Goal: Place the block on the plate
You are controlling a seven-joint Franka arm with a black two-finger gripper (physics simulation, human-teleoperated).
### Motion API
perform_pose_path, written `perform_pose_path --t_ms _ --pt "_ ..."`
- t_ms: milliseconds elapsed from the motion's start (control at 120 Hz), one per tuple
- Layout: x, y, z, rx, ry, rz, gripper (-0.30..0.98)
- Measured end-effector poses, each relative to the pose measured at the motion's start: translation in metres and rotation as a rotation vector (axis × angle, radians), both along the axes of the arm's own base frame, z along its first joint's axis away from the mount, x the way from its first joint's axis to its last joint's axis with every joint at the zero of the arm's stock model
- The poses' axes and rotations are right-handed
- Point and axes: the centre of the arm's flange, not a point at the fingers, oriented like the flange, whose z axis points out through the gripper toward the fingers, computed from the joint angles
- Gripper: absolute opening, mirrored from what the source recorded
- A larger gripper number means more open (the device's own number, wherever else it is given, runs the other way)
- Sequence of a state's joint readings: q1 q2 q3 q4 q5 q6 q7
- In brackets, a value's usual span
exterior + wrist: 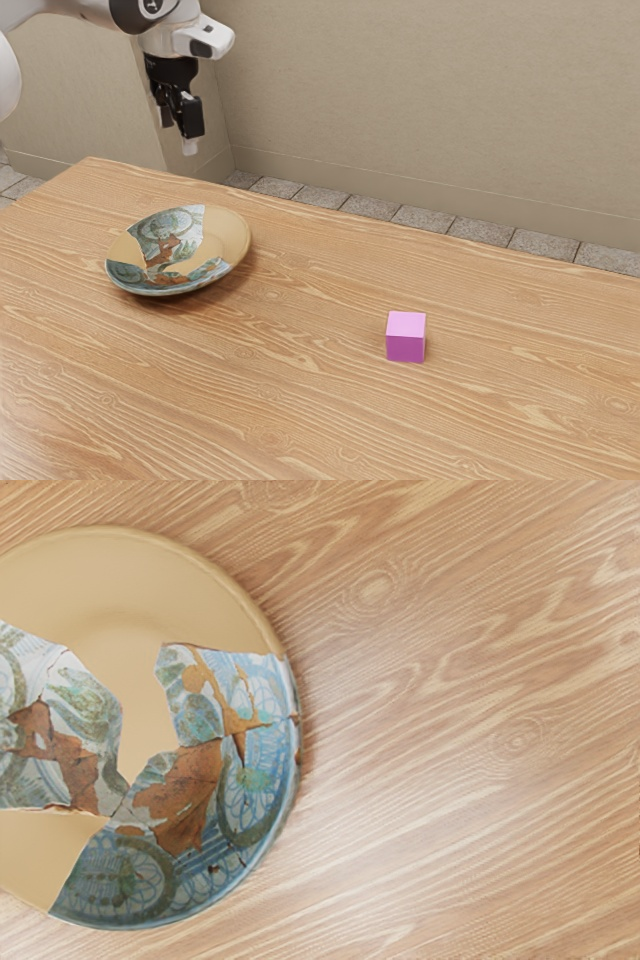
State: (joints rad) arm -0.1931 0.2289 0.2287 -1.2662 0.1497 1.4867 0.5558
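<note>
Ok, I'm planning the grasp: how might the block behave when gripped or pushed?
The block looks stiff, its edges crisp, so it probably won't squash. Resting flat on the table, it would likely slide, not roll, if pushed.

Exterior view, upper edge: can make out one small pale mark (152,6) on the dark round cap (146,15) of a joint of the white arm (205,36). Looks like a capital T, perhaps part of a sign or logo. Set inside a thin, pale, curved outline. Cut by the picture's upper edge, so not surely a letter. Too small to read with confidence; could be a plain symbol. Can read no full word, brand or number in either view.
</note>
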Motion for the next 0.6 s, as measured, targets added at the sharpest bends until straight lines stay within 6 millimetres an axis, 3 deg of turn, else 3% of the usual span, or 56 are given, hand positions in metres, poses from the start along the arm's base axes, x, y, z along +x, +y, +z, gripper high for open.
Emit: perform_pose_path --t_ms 142,433,600 --pt "0.009 -0.049 -0.014 -0.016 0.013 -0.141 0.69" --pt "0.05 -0.136 -0.105 -0.091 0.061 -0.345 0.69" --pt "0.066 -0.161 -0.162 -0.152 0.084 -0.399 0.69"
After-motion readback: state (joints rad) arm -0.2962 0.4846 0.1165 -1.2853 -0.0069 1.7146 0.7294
